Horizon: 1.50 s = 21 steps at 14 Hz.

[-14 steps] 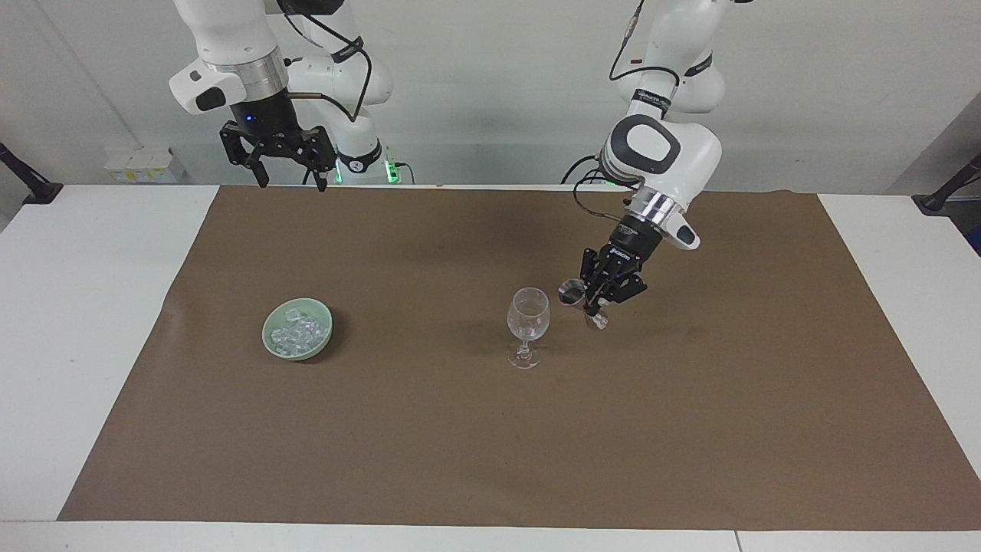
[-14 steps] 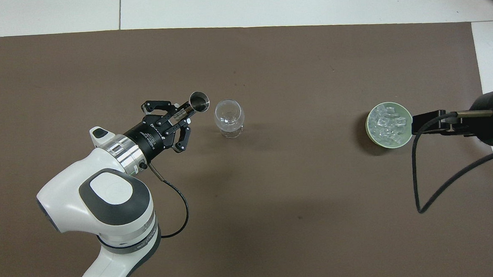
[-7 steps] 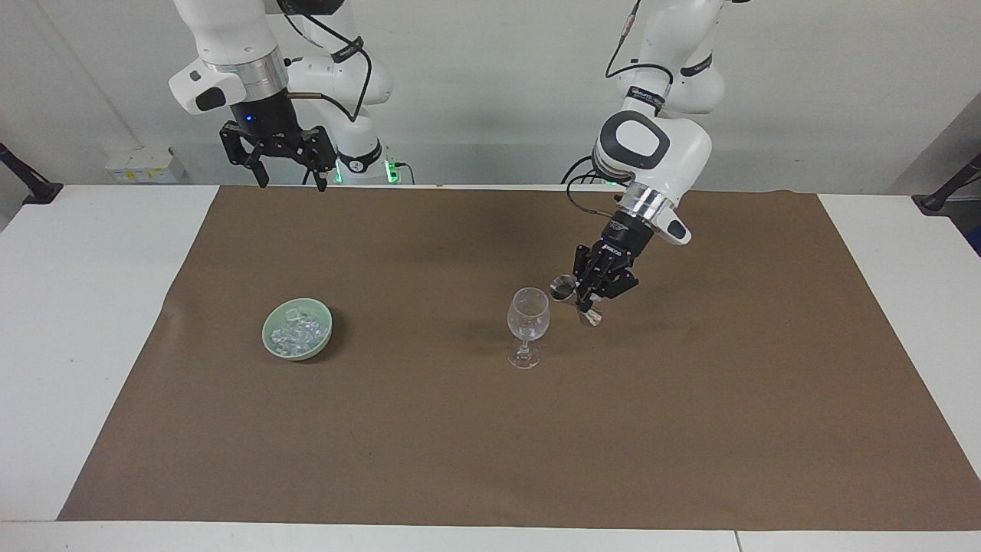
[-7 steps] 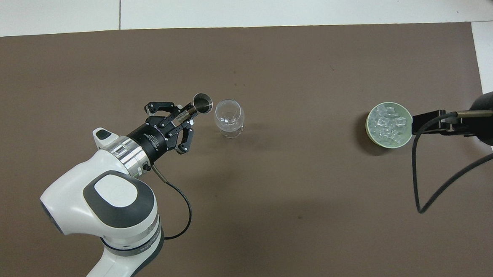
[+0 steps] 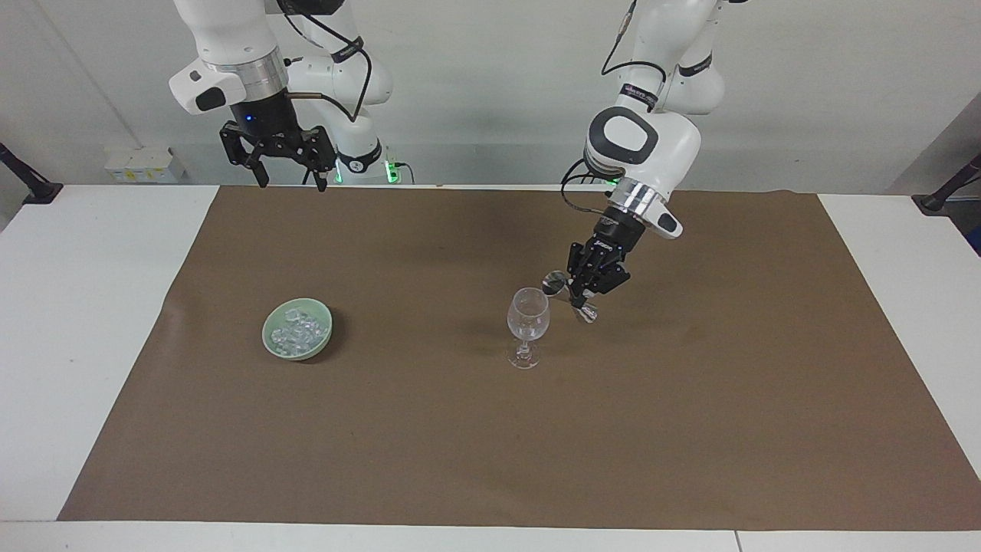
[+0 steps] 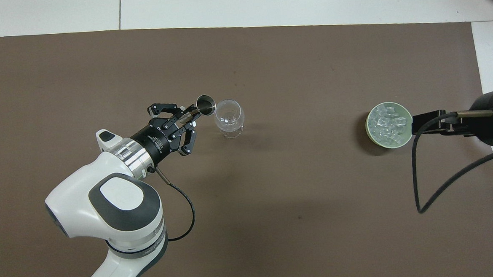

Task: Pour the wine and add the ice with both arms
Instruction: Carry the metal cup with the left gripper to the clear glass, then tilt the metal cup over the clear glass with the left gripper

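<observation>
Left gripper (image 5: 580,300): our jaws are clamped on a small metal jigger (image 6: 205,104), held up in the air just beside the rim of the wine glass (image 5: 528,315).

What just changed: over the last second we have watched the left arm swing in toward the glass, and the jigger's mouth has turned further over toward the bowl of the glass (a moment ago it sat clearly apart from the rim; now, from overhead, it looks to be touching it).

Wine glass: it stands upright on the brown mat (image 5: 460,445) in the middle of the surface, and it has not budged. We cannot tell whether any liquid is in it yet.

Meaning for the task: we judge the pour is just starting, or about to, since the jigger is tilted and lined up at the rim.

Ice (image 5: 297,331): heaped in the green bowl (image 6: 371,134), sitting on the mat toward the right arm's end of the surface, well apart from the glass and unchanged.

Right gripper (image 5: 290,157): jaws wide open and empty, waiting high over the right side of the mat.

Watch for: the jigger knocking the glass (it is top-heavy on that thin stem).
</observation>
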{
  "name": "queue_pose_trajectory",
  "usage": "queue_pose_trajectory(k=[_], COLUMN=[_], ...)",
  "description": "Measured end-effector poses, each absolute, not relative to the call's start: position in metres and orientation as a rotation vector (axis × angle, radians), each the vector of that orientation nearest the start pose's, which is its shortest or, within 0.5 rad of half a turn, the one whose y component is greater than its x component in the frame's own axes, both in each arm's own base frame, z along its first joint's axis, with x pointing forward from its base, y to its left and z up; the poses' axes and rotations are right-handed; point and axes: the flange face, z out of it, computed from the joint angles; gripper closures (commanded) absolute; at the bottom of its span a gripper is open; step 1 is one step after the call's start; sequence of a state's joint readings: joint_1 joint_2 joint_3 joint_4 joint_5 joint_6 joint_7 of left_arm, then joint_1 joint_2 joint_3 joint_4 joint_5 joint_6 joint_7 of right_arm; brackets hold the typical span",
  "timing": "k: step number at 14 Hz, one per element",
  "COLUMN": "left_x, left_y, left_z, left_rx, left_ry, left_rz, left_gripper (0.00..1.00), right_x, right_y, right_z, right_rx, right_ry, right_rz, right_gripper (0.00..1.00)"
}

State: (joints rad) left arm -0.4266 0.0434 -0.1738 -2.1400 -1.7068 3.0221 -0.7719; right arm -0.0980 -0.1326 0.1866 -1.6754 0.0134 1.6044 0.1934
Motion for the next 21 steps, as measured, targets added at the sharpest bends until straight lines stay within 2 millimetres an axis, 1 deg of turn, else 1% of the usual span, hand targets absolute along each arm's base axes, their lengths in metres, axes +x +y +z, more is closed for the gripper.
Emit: queue_pose_trajectory(k=[8, 10, 16, 21], left_x=[0.500, 0.500, 0.501, 0.502], left_y=[-0.248, -0.249, -0.262, -0.262], left_z=[0.429, 0.427, 0.423, 0.420], left_rx=[1.370, 1.379, 1.456, 1.511], left_ry=[1.642, 1.639, 1.592, 1.552], left_rz=[-0.025, -0.021, 0.038, 0.095], left_gripper=[1.00, 1.00, 1.00, 1.00], right_x=[0.514, 0.514, 0.514, 0.514], right_y=[0.054, 0.054, 0.054, 0.054], right_z=[0.648, 0.648, 0.648, 0.648], right_rx=[-3.138, -3.138, -3.138, -3.138], right_ry=[0.166, 0.166, 0.166, 0.166], right_rz=[-0.095, -0.095, -0.095, -0.095], right_gripper=[0.00, 0.00, 0.00, 0.00])
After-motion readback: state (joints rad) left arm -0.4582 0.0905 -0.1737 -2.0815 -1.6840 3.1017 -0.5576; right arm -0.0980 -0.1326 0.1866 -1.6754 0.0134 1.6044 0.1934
